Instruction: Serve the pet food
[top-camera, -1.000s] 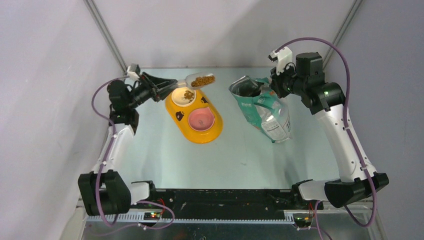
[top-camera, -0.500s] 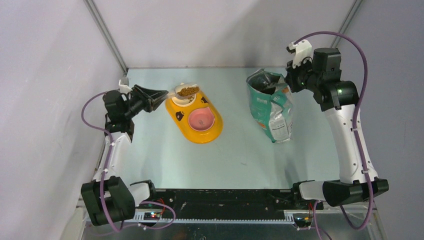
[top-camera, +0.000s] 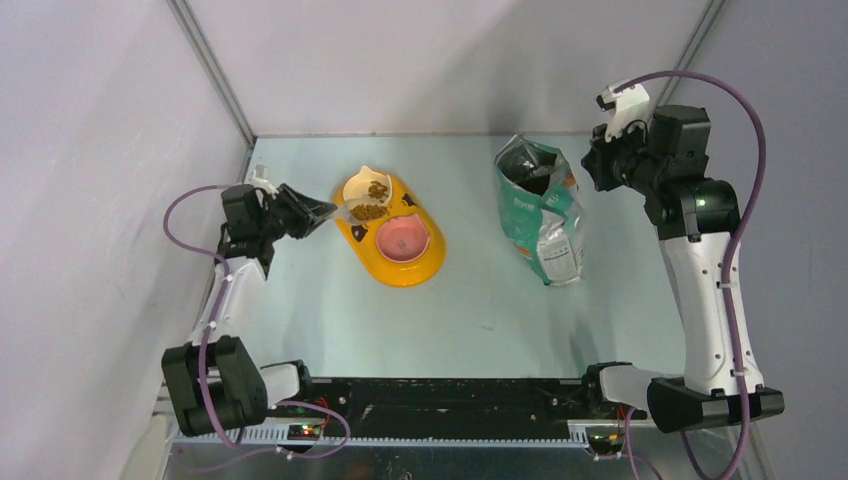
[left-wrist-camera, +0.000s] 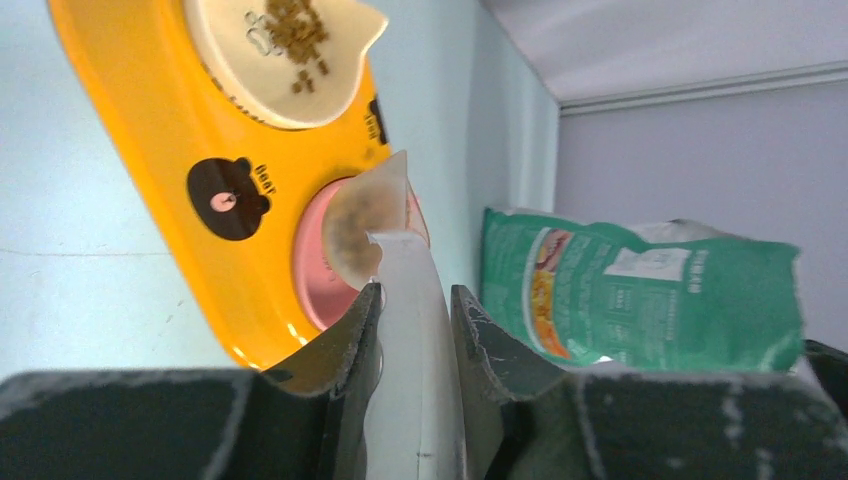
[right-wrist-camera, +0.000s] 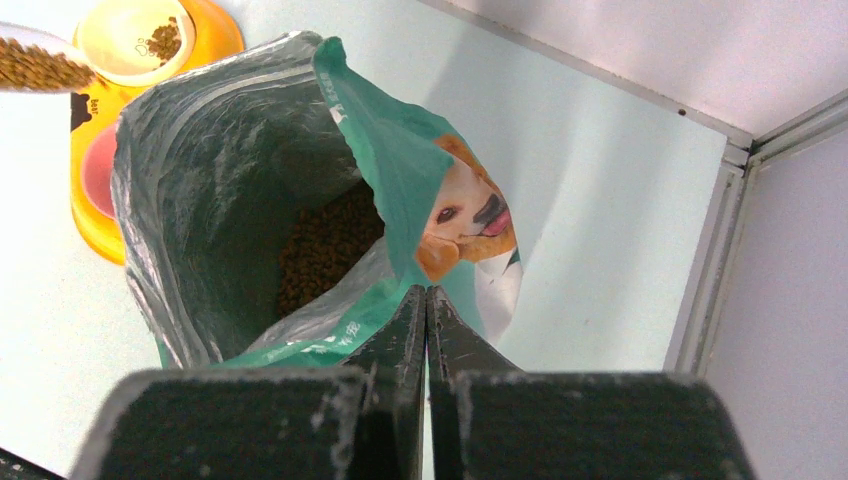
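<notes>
Clamping scoop (left-wrist-camera: 365, 215) of pet food (top-camera: 368, 211) over feeder (top-camera: 400, 272) w/ L gripper (left-wrist-camera: 412, 300); R gripper (right-wrist-camera: 427, 300) closed, empty

Left arm low; left tool (left-wrist-camera: 415, 295) clamped on scoop handle (left-wrist-camera: 410, 380); right arm raised; right tool (right-wrist-camera: 427, 292) shut.

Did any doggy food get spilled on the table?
No spill that I can see. The kibble sits in the cream bowl, the scoop and the pouch; none lies on the table.
</notes>
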